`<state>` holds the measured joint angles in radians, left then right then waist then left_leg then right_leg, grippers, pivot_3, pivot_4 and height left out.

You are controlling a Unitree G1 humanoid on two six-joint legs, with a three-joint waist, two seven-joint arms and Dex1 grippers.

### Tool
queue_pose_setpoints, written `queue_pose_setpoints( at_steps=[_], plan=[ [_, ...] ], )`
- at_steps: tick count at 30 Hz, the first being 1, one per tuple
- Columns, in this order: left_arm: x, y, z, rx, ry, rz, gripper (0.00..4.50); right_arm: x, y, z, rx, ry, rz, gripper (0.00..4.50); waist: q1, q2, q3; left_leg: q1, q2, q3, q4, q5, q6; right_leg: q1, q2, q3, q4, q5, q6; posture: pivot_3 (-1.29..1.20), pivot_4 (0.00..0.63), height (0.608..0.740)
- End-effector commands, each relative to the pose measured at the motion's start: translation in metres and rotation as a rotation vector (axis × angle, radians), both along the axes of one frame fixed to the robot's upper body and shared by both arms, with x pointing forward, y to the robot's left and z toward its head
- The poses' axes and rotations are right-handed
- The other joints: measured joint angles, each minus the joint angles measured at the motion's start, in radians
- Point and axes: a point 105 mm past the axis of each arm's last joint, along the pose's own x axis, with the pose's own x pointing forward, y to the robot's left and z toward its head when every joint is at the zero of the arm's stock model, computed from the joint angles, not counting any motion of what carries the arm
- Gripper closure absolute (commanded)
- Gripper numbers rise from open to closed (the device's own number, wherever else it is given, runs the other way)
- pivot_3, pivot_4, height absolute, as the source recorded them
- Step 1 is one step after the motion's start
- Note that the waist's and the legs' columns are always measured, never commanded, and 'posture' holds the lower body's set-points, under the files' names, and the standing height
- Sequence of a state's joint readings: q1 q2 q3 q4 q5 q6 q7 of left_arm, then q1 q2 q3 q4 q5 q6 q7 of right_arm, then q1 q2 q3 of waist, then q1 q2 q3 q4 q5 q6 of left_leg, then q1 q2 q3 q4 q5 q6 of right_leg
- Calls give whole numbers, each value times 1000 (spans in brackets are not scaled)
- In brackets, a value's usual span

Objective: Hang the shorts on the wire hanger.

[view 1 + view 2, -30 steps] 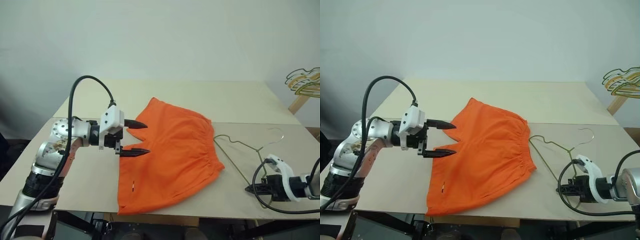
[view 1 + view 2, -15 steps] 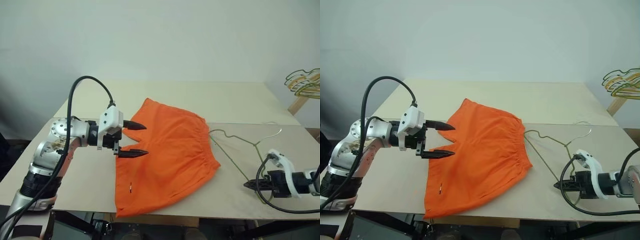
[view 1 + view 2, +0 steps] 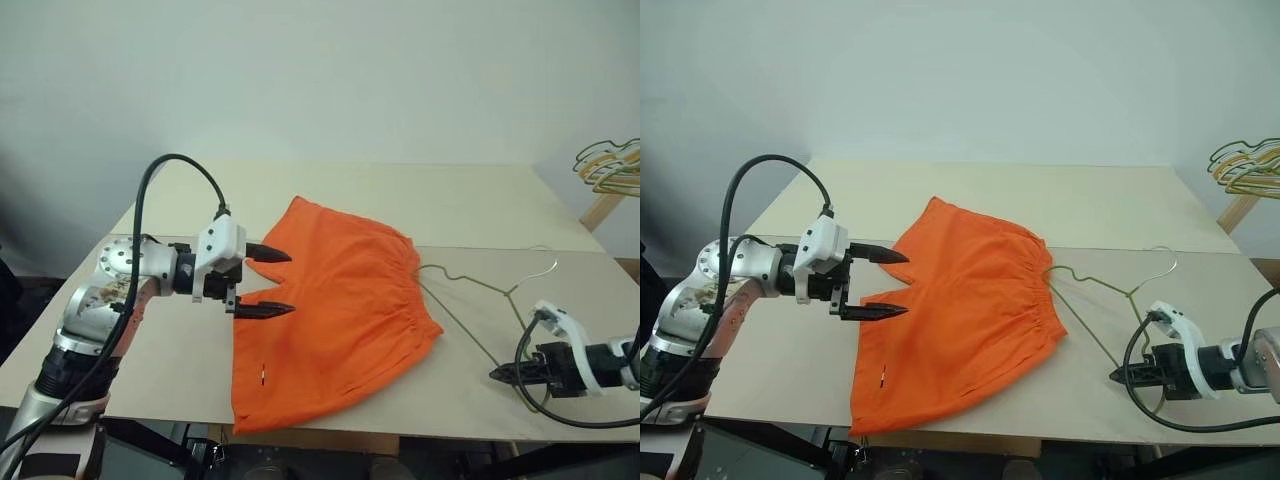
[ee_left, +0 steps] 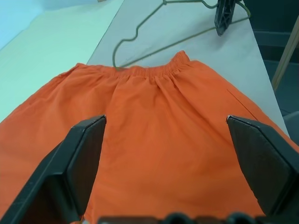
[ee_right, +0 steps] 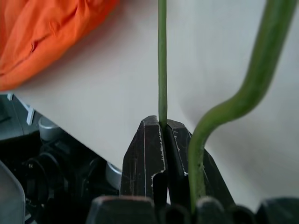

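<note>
Orange soft fabric shorts (image 3: 335, 310) with a gathered elastic waistband lie flat on the pale beige worktop (image 3: 180, 350), the waistband toward the robot's right and the leg openings toward its left. Their near corner reaches the worktop's front edge, and whether it hangs over cannot be told. A small white mark on the fabric near that corner is too small to make out.

Just beside the waistband lies the thin olive-green wire hanger (image 3: 480, 295), triangular with a curved hook that points away toward the far side of the worktop. One end of it touches the waistband; whether the wire slips under the fabric there is unclear. Its near corner is hidden behind the right pincer (image 3: 497, 375).

That right pincer, low at the front edge on the robot's right, is clamped tight on the hanger's wire: the right wrist view shows a straight green strand (image 5: 161, 60) nipped between the two black fingers (image 5: 145, 158), with a second, bent strand passing close in front of them.

The left pincer (image 3: 268, 283) hovers above the leg end of the shorts, its two black fingers spread wide and gripping nothing; the left wrist view shows orange cloth between them. At the right edge, a bunch of yellow, green and white hangers (image 3: 610, 165) is cut off by the frame.
</note>
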<state>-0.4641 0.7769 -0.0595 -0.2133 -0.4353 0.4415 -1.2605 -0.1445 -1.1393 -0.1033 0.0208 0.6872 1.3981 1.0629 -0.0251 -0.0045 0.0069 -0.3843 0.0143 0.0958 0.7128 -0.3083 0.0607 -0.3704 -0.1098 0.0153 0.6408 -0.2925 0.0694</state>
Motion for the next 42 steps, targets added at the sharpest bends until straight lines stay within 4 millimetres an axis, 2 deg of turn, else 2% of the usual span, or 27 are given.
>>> queue_pose_setpoints(
  at_steps=[1,9,16,20,25,35,42],
  plan=[
    [-4,-1,10,-12,-34,-10,23,7,-12,15,-26,-63,-42,4500,7,0,0,0,0,0,0,0,0,0,0,0,0,0,0,-34,0,740],
    [-3,-2,10,-14,-29,-21,23,3,-3,6,-11,-22,-12,4500,12,0,0,-1,0,0,0,0,0,0,0,0,-1,0,0,-39,0,740],
    [-4,1,11,-11,-29,-17,23,7,-16,5,-16,-22,-99,4500,12,0,0,0,0,0,0,0,0,0,0,0,-1,0,0,-28,0,740],
    [-4,1,11,-10,-27,-15,23,2,-12,1,-17,-1,-73,4500,12,0,0,-1,0,0,0,0,0,0,0,0,-1,0,0,-28,0,740],
    [-4,2,11,-10,-28,-13,23,3,0,1,11,-5,-19,4500,12,0,0,0,0,0,0,0,0,0,0,0,-1,0,0,-25,0,740],
    [-5,3,11,-8,-27,-5,23,8,3,10,52,-39,-9,4500,13,0,0,-1,0,0,0,0,1,0,0,0,-1,0,0,-15,0,740],
    [-7,0,13,-20,-31,-4,23,6,15,14,85,-46,54,4500,13,0,0,-1,0,0,0,0,1,0,0,0,-1,0,0,-11,0,740]
  ],
)
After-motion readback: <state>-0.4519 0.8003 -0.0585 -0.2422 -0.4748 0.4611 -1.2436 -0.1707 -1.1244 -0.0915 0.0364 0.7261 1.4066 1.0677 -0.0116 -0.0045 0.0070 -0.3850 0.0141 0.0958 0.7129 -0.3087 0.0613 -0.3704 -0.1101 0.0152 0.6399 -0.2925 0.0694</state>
